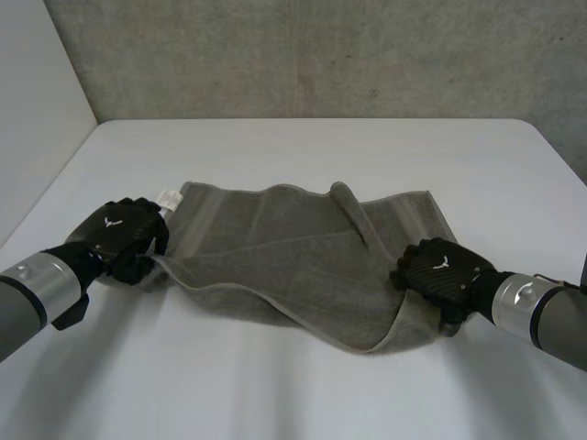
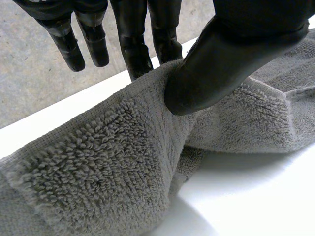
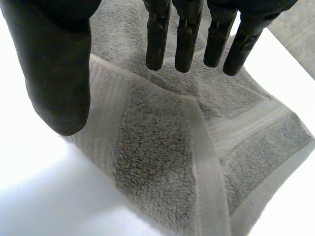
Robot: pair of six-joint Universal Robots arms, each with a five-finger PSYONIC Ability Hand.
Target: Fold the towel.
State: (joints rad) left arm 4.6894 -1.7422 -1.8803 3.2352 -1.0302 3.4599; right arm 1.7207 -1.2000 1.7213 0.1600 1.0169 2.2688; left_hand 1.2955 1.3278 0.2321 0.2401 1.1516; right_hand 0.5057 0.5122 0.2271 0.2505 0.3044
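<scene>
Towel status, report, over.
Left hand pinches towel at left edge. Right hand open over right edge. Towel rumpled, partly folded. Nothing blocking.

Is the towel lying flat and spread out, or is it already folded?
Partly folded, rumpled: on the towel one layer lies askew over another, and a ridge stands up near its far edge.

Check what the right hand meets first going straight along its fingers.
The towel: the right hand's straight fingers aim at its right end, nothing between. Gap looks small, depth unclear.
</scene>
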